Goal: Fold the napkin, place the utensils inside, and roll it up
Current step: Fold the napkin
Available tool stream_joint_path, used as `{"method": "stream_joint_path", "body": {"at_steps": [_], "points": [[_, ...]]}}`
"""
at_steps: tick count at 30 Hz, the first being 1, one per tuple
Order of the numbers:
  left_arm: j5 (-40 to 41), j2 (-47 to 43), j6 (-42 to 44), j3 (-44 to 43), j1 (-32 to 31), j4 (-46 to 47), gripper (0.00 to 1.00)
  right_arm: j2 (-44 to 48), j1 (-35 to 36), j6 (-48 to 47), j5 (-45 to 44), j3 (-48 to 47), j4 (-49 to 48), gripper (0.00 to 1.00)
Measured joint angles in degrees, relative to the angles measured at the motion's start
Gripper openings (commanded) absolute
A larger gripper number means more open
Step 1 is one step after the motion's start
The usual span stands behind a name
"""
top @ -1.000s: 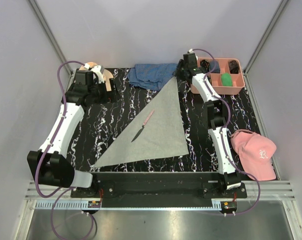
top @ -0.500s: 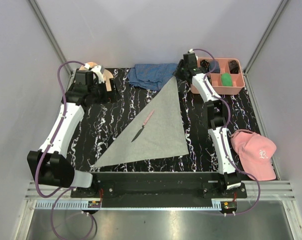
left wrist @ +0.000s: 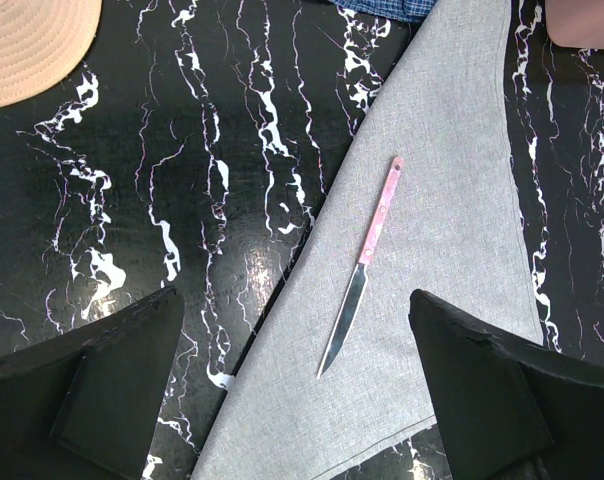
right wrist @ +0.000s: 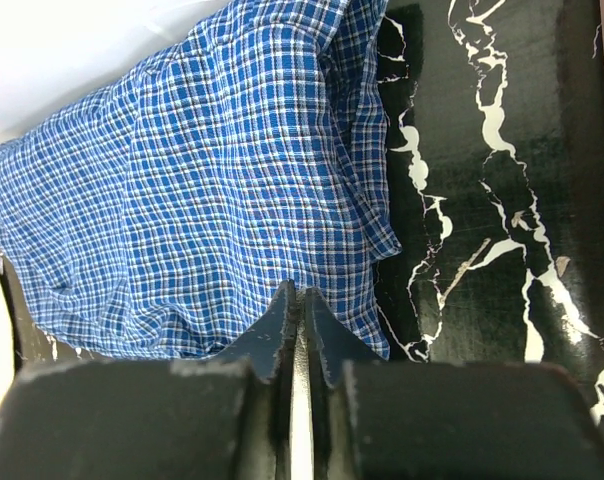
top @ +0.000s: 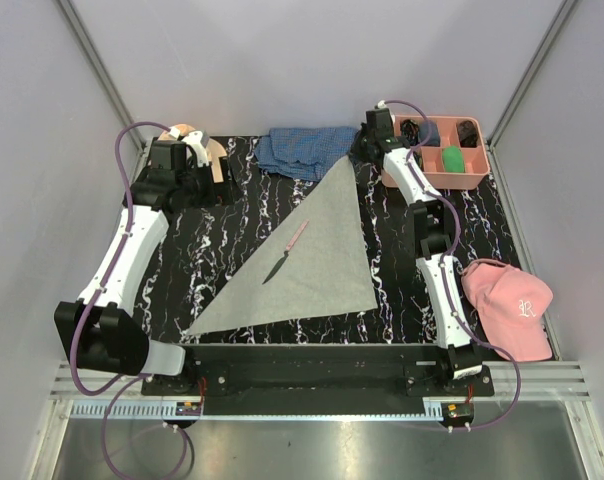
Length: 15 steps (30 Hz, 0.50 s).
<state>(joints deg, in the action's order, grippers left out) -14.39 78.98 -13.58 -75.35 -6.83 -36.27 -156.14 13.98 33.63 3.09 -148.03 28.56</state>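
Note:
The light-grey napkin point(top: 327, 255) lies folded into a triangle in the middle of the table and also shows in the left wrist view point(left wrist: 452, 200). A knife point(top: 286, 251) with a pale pink handle and silvery blade lies on it, seen as well in the left wrist view point(left wrist: 366, 265). My left gripper point(top: 208, 186) is open and empty, held above the far left of the table point(left wrist: 297, 390). My right gripper point(top: 360, 146) is at the napkin's far tip, beside the pink tray. It is shut point(right wrist: 296, 296) on a thin light-grey strip, seen edge-on, apparently the napkin's tip.
A blue checked cloth point(top: 302, 150) lies at the far edge, right under the right gripper point(right wrist: 202, 180). A pink tray point(top: 432, 181) with small items stands at the far right. A pink cap point(top: 507, 305) lies near right and a tan hat point(top: 197, 150) far left.
My right gripper has closed at the far edge. The left arm, napkin and knife have not moved.

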Motion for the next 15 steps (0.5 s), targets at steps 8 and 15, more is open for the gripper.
{"method": "stream_joint_path", "body": {"at_steps": [8, 15], "points": [[0.0, 0.0, 0.0, 0.0, 0.0, 0.0, 0.99, 1.0, 0.0, -0.3, 0.0, 2.6, -0.9, 0.0], [0.0, 0.0, 0.0, 0.0, 0.0, 0.0, 0.99, 10.5, 0.3, -0.5, 0.4, 18.3, -4.1, 0.0]]}}
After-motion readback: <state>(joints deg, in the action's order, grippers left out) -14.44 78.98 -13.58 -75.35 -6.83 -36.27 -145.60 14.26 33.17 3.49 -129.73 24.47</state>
